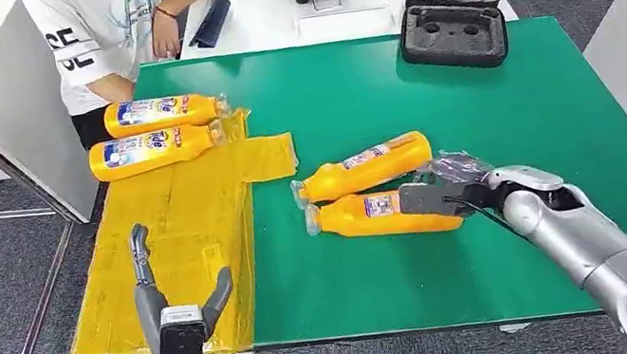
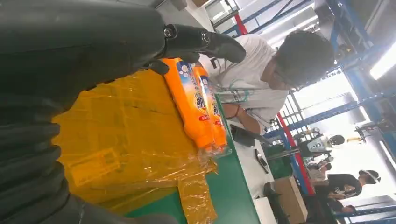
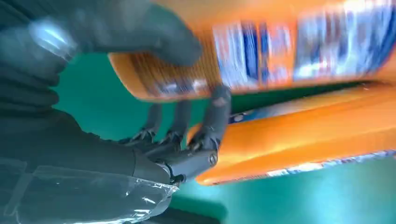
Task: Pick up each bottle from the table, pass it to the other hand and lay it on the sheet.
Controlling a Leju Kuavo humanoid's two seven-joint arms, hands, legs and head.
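Two glossy orange detergent bottles lie side by side mid-table, caps toward the sheet. My right hand [image 1: 443, 191] wraps the base of the nearer bottle [image 1: 383, 213], thumb over it, dark fingers between it and the farther bottle [image 1: 366, 167]. Two more labelled bottles [image 1: 156, 132] rest at the far end of the crinkly yellow plastic sheet [image 1: 168, 249], draped over the green table's [image 1: 491, 109] left edge. My left hand [image 1: 167, 302] hovers above the sheet's near end, fingers spread, holding nothing.

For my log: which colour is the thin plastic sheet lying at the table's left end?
Translucent yellow plastic sheet, clearest in the head view.
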